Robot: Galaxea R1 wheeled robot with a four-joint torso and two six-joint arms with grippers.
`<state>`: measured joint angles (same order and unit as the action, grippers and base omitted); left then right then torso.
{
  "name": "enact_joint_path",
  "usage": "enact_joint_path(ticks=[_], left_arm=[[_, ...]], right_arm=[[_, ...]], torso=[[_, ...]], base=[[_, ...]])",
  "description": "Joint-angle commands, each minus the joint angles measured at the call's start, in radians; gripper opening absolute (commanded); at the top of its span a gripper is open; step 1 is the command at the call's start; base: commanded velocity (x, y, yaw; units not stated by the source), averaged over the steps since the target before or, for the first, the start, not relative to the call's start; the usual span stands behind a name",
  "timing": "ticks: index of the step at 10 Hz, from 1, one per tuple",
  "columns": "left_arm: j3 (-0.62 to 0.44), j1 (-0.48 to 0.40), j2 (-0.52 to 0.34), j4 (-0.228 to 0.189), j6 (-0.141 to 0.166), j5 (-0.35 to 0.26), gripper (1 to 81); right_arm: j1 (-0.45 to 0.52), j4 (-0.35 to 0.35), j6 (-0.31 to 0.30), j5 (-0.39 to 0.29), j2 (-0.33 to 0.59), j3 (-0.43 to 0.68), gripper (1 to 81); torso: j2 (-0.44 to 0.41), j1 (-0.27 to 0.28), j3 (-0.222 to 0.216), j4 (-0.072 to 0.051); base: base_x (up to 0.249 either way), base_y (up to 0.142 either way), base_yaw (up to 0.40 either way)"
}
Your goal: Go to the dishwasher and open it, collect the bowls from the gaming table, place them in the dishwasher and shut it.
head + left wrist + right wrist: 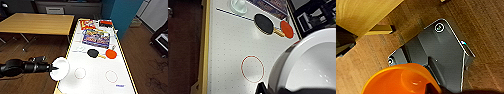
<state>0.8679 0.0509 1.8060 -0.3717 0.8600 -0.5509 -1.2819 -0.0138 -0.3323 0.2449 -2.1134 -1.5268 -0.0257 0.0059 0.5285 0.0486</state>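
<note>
My left gripper [55, 68] is shut on the rim of a bowl [60, 68] that is white inside and greyish outside. It holds the bowl tilted over the left edge of the gaming table [100, 83], a long white top with a yellow edge. This bowl [308, 65] looms large in the left wrist view. In the right wrist view, an orange bowl [401, 80] hangs over the wooden floor, with my right gripper [432, 89] shut on its rim. The dishwasher stands on the floor at the right.
On the table lie a black paddle [93, 53] and a red paddle [111, 53], board-game boxes [96, 37], a small white air-hockey mallet and two red circles [80, 73]. A yellow-topped table [37, 23] stands to the left, a teal pillar [122, 15] behind.
</note>
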Motion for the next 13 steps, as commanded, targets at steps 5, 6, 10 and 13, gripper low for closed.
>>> enact_joint_path(ticks=[5, 6, 10, 13], left_arm=[[-0.13, 0.36, -0.287, -0.102, -0.24, 0.076, 1.0], [-0.095, 0.413, -0.287, -0.112, -0.246, 0.132, 1.0], [0.054, 0.643, -0.206, -0.124, -0.291, 0.225, 1.0], [0.235, 0.846, -0.071, -0.122, -0.335, 0.368, 1.0]], right_arm=[[-0.006, 0.018, -0.002, -0.053, 0.071, 0.008, 1.0], [-0.006, 0.018, -0.004, -0.053, 0.076, 0.011, 1.0], [-0.021, 0.017, -0.008, -0.055, 0.083, 0.007, 1.0], [-0.038, 0.021, -0.001, -0.053, 0.063, -0.005, 1.0]], torso=[[0.0, 0.0, 0.0, 0.0], [0.0, 0.0, 0.0, 0.0], [0.0, 0.0, 0.0, 0.0], [0.0, 0.0, -0.031, 0.0]], base=[[0.0, 0.0, 0.0], [0.0, 0.0, 0.0], [0.0, 0.0, 0.0], [0.0, 0.0, 0.0]])
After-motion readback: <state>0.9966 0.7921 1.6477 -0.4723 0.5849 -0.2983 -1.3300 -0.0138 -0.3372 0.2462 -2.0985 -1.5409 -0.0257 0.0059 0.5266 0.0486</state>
